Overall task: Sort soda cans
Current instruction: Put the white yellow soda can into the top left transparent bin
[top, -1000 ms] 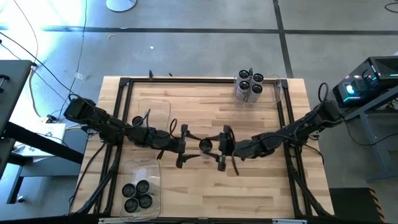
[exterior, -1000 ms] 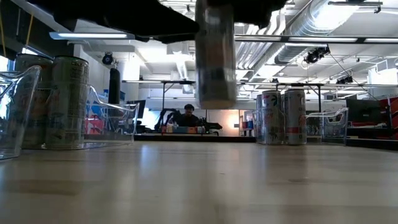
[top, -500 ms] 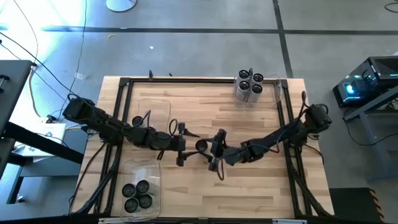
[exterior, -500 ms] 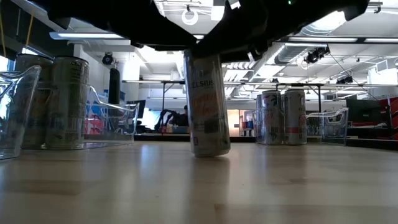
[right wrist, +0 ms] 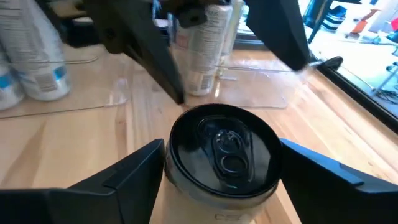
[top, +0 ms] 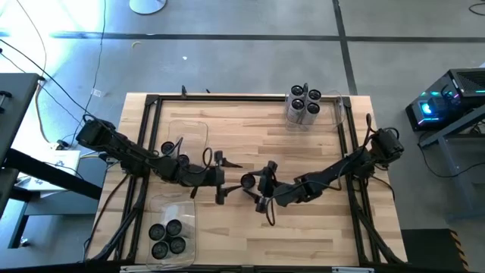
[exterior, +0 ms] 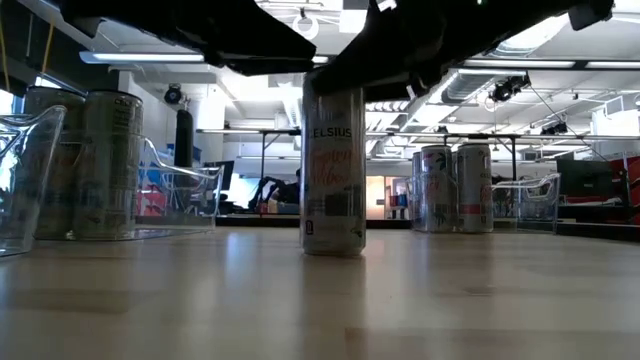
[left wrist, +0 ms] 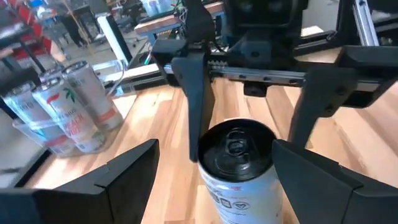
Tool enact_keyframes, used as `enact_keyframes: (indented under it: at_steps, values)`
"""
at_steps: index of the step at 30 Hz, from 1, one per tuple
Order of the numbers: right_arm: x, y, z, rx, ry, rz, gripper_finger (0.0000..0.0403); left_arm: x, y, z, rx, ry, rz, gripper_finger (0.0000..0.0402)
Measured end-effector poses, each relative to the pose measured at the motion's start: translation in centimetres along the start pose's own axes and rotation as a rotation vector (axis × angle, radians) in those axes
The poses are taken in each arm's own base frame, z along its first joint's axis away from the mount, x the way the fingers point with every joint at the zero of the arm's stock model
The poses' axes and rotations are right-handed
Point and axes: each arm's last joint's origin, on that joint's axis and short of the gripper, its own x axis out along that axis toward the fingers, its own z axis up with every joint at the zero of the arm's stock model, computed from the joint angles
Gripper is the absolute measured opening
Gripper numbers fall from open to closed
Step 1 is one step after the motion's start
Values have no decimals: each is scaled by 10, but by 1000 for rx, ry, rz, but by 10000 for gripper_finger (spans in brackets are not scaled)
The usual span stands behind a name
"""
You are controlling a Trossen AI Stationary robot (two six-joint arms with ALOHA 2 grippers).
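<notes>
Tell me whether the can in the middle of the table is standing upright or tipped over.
Upright. The can stands on its base on the table, sides vertical, round top facing up.

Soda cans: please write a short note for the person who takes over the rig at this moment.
Left gripper: open, beside the middle can, not touching it.
Right gripper: open around that can, which stands upright at the table's centre.
Done: four cans in the near-left bin; four cans at the far right.
Left: the middle can needs to go to its group.
</notes>
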Motion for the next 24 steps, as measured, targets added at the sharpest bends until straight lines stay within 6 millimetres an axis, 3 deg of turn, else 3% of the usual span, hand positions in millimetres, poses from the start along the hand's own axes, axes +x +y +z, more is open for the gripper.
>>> enact_keyframes:
  at_steps: [9,19,24]
  values:
    - [-19,-8,24,22,-62,15,299,3,4,1,-110,-18,-85,305]
    - [-89,-7,48,31,-111,-57,300,15,1,-6,-169,-50,-192,306]
    - [-105,3,45,14,-127,-92,300,27,6,-10,-160,-37,-153,306]
